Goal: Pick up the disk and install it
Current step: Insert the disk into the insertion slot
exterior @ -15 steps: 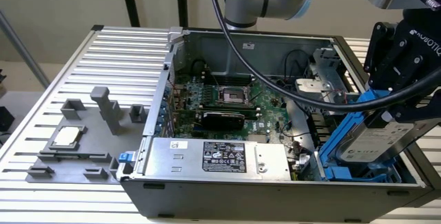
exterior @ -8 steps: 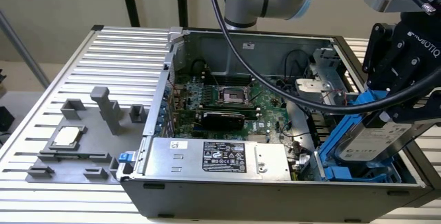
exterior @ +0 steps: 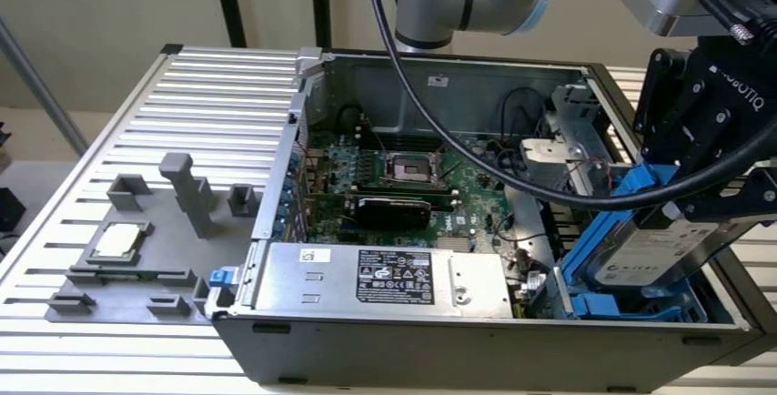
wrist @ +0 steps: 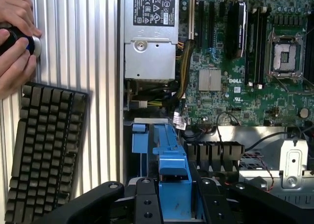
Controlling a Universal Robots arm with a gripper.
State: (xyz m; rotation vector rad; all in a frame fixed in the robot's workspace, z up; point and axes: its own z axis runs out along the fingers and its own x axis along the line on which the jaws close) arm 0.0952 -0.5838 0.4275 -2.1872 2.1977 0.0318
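The disk (exterior: 656,254), silver-grey with a white label in a blue carrier frame, hangs tilted at the exterior view's right end of the open computer case (exterior: 486,345). Its lower end sits among the blue rails of the drive bay (exterior: 603,304). My black gripper (exterior: 694,202) is shut on the disk's upper end. In the wrist view, the blue carrier of the disk (wrist: 171,155) runs between my gripper's (wrist: 177,200) black fingers (wrist: 147,199), pointing down into the case.
Inside the case lie a green motherboard (exterior: 401,186) and a grey power supply box with a black label (exterior: 388,277). A grey fixture holding a small square chip (exterior: 118,240) stands at the exterior view's left. A keyboard (wrist: 44,155) and a person's hands (wrist: 14,37) are beside the case.
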